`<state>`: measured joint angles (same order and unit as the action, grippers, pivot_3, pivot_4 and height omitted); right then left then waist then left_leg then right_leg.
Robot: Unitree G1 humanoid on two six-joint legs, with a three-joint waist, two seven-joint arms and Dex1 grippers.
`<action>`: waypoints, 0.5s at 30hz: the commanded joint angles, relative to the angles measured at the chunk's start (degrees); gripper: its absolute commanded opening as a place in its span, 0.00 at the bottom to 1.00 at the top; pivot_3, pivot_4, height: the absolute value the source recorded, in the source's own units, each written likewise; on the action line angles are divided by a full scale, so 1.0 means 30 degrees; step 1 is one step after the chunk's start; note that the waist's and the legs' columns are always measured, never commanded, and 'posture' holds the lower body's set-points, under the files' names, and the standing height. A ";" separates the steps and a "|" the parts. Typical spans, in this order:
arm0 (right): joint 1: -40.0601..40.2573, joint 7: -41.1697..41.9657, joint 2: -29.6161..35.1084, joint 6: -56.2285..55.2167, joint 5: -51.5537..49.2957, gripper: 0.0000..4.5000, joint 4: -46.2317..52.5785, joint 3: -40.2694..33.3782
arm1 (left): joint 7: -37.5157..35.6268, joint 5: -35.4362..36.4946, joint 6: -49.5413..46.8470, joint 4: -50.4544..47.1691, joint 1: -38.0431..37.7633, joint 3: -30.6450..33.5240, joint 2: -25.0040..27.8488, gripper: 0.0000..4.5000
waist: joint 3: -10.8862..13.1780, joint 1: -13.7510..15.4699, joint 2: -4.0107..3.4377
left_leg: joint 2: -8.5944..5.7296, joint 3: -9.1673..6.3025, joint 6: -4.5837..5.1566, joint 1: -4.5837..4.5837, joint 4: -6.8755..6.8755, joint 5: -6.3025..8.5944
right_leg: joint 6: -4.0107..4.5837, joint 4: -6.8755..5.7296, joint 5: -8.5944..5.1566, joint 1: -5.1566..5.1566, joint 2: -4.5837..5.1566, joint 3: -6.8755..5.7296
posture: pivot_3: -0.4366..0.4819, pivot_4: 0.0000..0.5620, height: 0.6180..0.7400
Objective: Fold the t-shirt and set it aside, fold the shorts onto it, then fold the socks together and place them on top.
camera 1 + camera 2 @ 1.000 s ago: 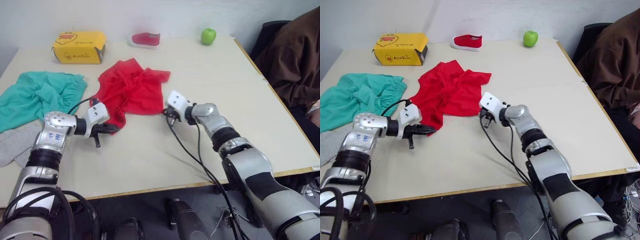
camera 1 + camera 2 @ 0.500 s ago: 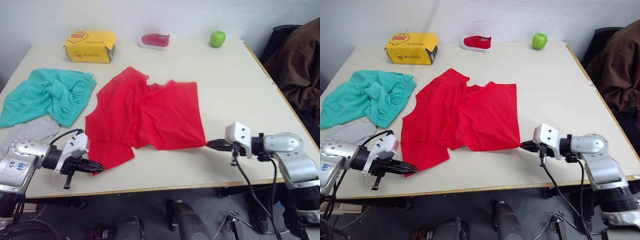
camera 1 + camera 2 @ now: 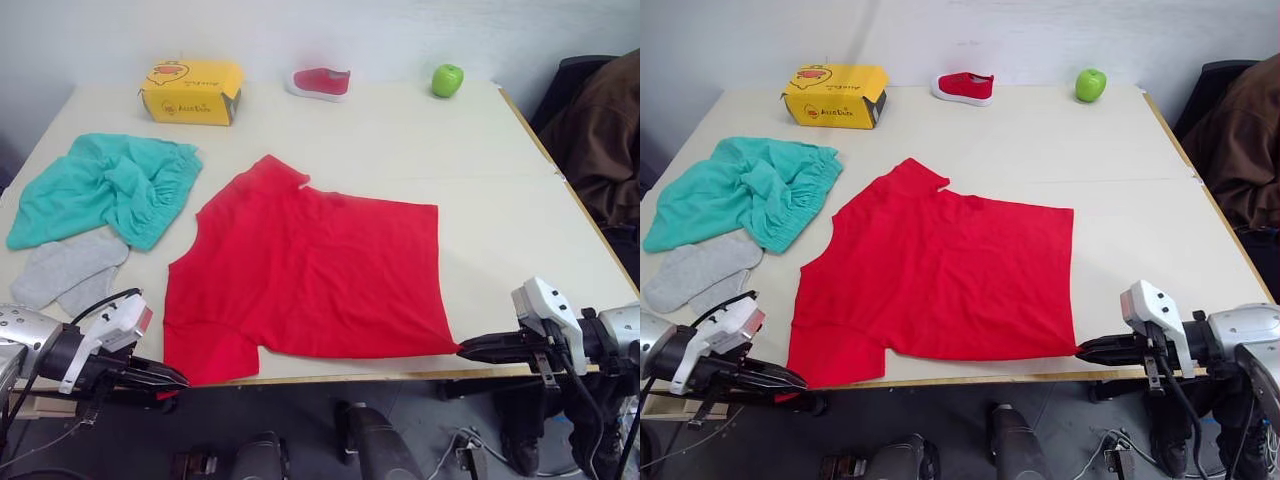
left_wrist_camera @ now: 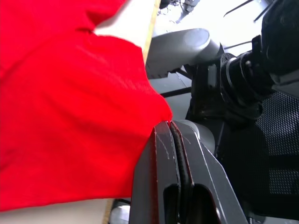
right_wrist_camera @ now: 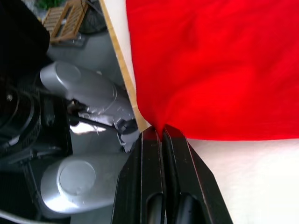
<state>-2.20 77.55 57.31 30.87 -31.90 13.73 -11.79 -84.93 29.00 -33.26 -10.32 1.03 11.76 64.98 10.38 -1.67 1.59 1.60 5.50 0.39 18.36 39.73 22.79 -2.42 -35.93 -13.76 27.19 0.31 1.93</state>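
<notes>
Left eye view: t-shirt (image 3: 310, 270) at table (image 3: 490, 190) edge

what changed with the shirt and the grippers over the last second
The t-shirt, bunched mid-table a second ago, is now spread nearly flat. The left gripper and right gripper, each shut on a near corner of it, have pulled apart and back to the table's near edge. The shorts, socks, yellow box, shoe and apple lie as before.
</notes>
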 commanded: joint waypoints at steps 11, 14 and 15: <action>-2.2133 -1.2913 -0.3396 -1.1817 0.7265 0.01 -1.4757 0.0290 | 1.3458 -0.4376 1.0433 2.3009 2.9092 0.0510 -0.6881 0.00 | 0.0185 -0.0258 0.0059 | -0.0268 0.0136 -0.0107 0.0751 0.0063 -0.0331 | -0.0145 -0.0023 0.0372 0.0765 0.0131 -0.0068 | 0.48 0.27 1.00; -2.3343 -1.1896 -0.3302 -1.2556 0.6711 0.01 -1.5732 0.0149 | 1.1209 -0.4532 1.0478 2.4165 3.0597 0.0316 -0.6464 0.00 | 0.0086 -0.0554 0.0025 | -0.0249 0.0164 -0.0080 0.0580 0.0035 -0.0312 | 0.0042 -0.0198 0.0264 0.0741 0.0227 -0.0590 | 0.48 0.27 1.00; -2.3258 -1.1512 -0.3238 -1.2640 0.6630 0.01 -1.5760 0.0173 | 1.0053 -0.4563 1.0169 2.4113 3.0556 0.0123 -0.6303 0.00 | 0.0083 -0.0608 0.0022 | -0.0254 0.0185 -0.0046 0.0550 0.0041 -0.0315 | 0.0108 -0.0289 0.0224 0.0735 0.0329 -0.0760 | 0.48 0.27 1.00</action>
<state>-72.18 41.41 47.27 -5.71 -11.09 -33.10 -10.73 -50.49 15.55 -2.18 61.00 92.97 12.49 45.80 10.63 -3.49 1.65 0.81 6.12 0.35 19.96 39.91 21.87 -1.83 -36.95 -13.24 29.39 1.56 -0.99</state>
